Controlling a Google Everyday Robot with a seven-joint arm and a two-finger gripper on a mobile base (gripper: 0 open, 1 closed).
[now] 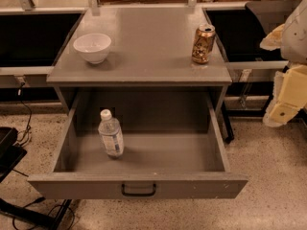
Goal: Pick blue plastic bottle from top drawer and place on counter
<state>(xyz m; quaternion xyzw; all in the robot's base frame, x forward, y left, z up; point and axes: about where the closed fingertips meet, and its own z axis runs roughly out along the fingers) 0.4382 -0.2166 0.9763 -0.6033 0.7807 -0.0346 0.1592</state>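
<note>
Speckled pale floor [273,176] surrounds a grey cabinet in the middle of the frame. Left of centre, the blue plastic bottle [111,137] stands upright on the bottom of the open top drawer [168,155], with its white cap up and apart from all the drawer walls. Above it in the frame lies the table [148,42], the flat grey top of the cabinet; its front edge covers the back part of the drawer. On the table a white bowl [92,47] sits at the upper left and a gold-brown can [204,44] at the upper right, with bare surface between them. The end effector [288,97] is at the right edge of the frame, outside the drawer and well apart from the bottle. It is open.

The risks, as I judge them:
- **Tipping:** the bottle looks tall, narrow and light, so a touch on one side only may tip it, and then it would roll in the drawer.
- **Slipping:** its thin plastic may give under pressure and slip out.
- **Lifting out:** the bottle or the arm could strike the front edge of the table.
- **Placing:** coming too near the can or the bowl may knock them, and a tilted release may let the bottle fall.
</note>
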